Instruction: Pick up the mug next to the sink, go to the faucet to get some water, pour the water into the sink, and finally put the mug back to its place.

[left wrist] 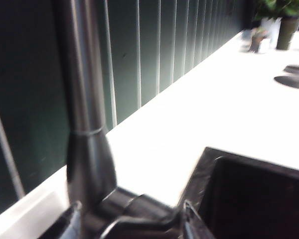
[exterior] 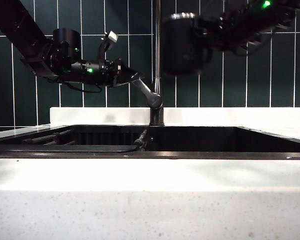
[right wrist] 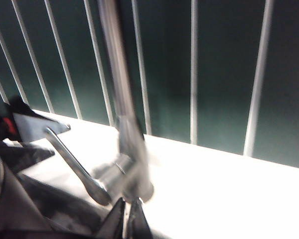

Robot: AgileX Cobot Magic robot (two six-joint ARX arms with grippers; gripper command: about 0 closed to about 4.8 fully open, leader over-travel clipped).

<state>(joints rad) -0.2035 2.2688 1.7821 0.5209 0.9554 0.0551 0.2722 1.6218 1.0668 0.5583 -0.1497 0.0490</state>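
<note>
The faucet [exterior: 157, 60] is standing as a slim dark metal pipe against glossy dark green tiles [exterior: 35, 95] with pale grout lines, its thicker base sitting on the white stone ledge behind the sink [exterior: 215, 137]. Its grey lever [exterior: 146, 93] is angling out to the left of the pipe, flat and tapered.

The left gripper [exterior: 131, 77] is hanging just left of the faucet, level with the lever's outer end, its black fingers spread about half apart around that tip and clamping nothing. In the left wrist view the same gripper [left wrist: 132, 219] is showing only blurred finger ends on either side of the faucet's flared base [left wrist: 92, 164].

The right gripper [right wrist: 128, 219] is sitting high to the right of the faucet with its jaws closed almost together. The exterior view is showing the mug [exterior: 182, 44], a matte black cylinder with a bright steel rim, being held upright at the end of the right arm, close beside the pipe's upper part; exactly where the fingers are pinching it is hidden.

The sink is lying below the faucet as a wide dark rectangular basin with a black rim, with dark rack bars [exterior: 47, 138] at its left end, framed by white speckled stone [exterior: 150, 205].
</note>
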